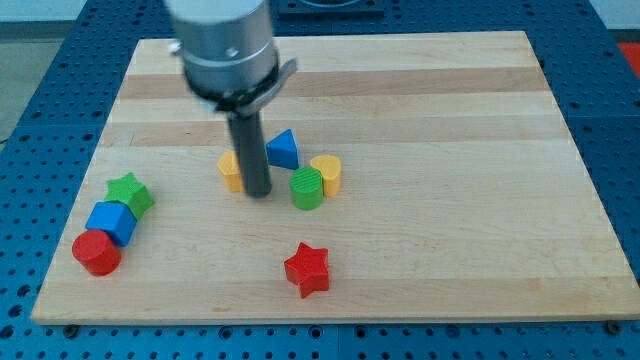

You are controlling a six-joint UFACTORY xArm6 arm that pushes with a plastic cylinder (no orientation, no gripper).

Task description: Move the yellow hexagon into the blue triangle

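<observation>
1. Yellow hexagon: partly hidden behind the rod, most of its left part showing; it sits just to the view's left of the blue triangle, slightly lower, not clearly touching.
2. My tip is down on the board, pressed at the hexagon's right side, between hexagon and triangle. No jaws on this rig, so no open or closed state to report.
3. Risk: from this side, any push would drive the hexagon away from the triangle.
4. Risk: the green cylinder, just below-right of the triangle, and the yellow heart beside it could get clipped on a swing round.
5. Risk: the rod may nudge the triangle itself.
</observation>
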